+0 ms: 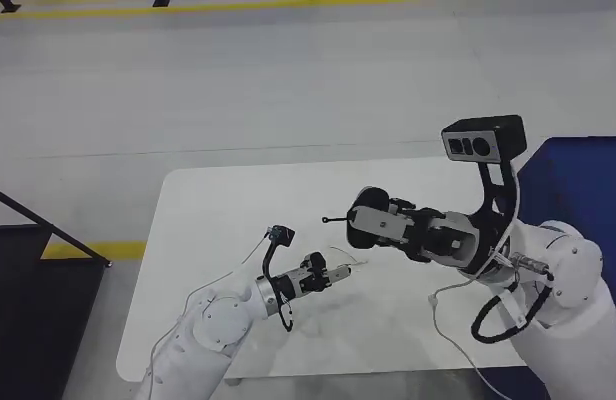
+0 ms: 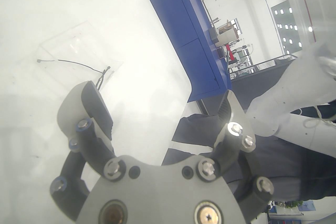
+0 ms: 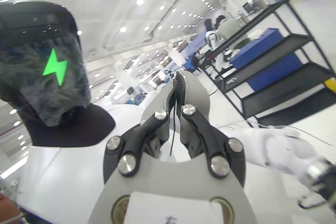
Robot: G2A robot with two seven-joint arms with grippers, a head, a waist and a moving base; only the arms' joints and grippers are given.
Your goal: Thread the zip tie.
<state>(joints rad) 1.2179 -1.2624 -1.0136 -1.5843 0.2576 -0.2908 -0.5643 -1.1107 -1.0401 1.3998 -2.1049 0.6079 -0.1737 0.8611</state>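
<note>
The right pincer [image 3: 177, 84] is pressed together on a thin black zip tie [image 3: 172, 130]. The strap runs down between the pincer's fingers toward the wrist. In the top view a short end of the tie sticks out past the pincer, over the white rounded surface [image 1: 218, 220]. The left pincer [image 2: 160, 96] is spread wide and holds nothing; it sits well above the surface, apart from the right one. Just ahead of its dark-padded finger [image 2: 95, 101], a second black zip tie [image 2: 76, 63] lies flat on a clear plastic sheet [image 2: 78, 36] on the surface.
</note>
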